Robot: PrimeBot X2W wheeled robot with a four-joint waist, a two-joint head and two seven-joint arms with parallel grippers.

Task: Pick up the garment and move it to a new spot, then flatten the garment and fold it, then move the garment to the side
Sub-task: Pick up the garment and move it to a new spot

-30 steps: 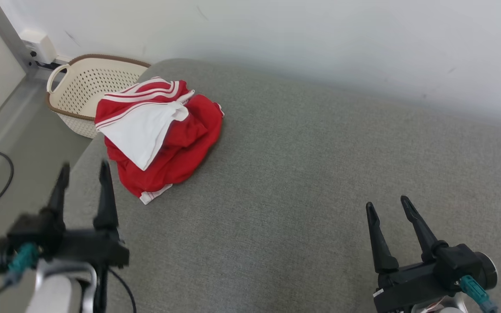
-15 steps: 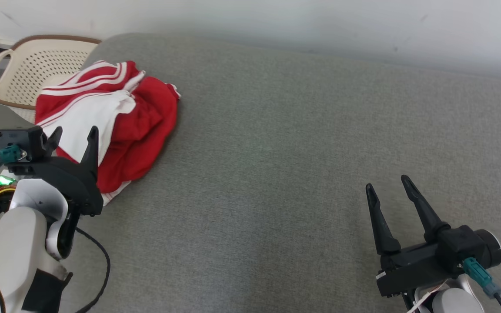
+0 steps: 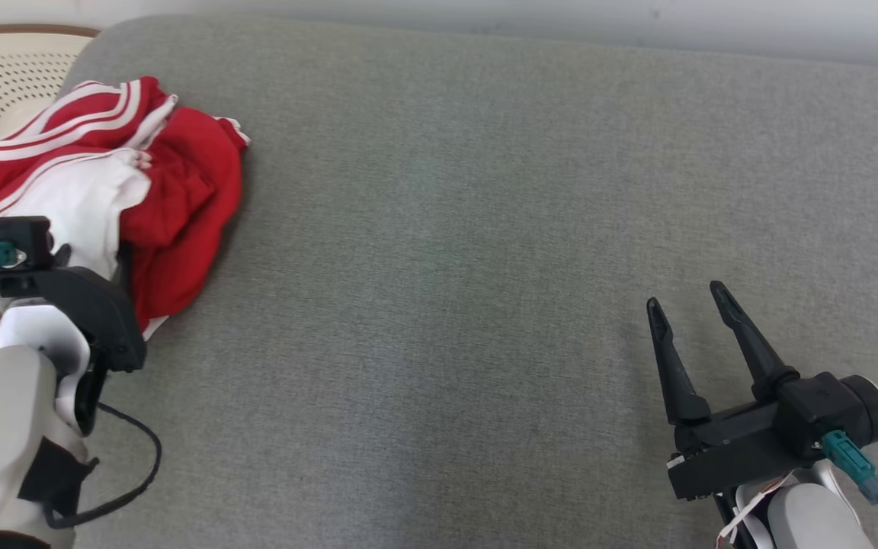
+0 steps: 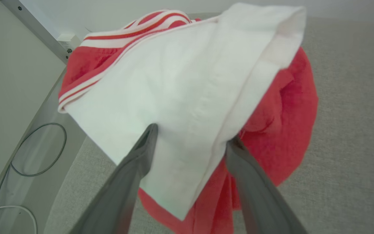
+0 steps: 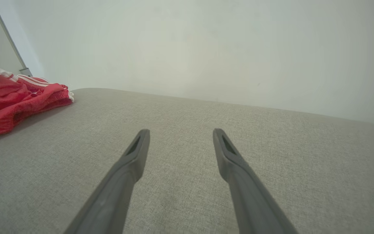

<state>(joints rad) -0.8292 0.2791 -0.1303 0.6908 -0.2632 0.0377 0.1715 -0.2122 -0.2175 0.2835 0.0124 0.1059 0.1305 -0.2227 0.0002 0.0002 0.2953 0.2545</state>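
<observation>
Left gripper [image 4: 192,136] has moved up to the red-and-white garment [image 3: 180,198], far left on the grey cushion [image 3: 447,267]. Its jaws are spread astride the white panel, maybe touching. Grasp likely next. Right gripper [image 3: 684,296] spread, idle.

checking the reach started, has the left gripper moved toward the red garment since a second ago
Yes. The left gripper has moved up to the garment: short of it before, its open fingers now straddle the white panel.

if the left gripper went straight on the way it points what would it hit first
The garment: its white part lies right before the open fingers of the left gripper; whether they touch it is unclear.
</observation>
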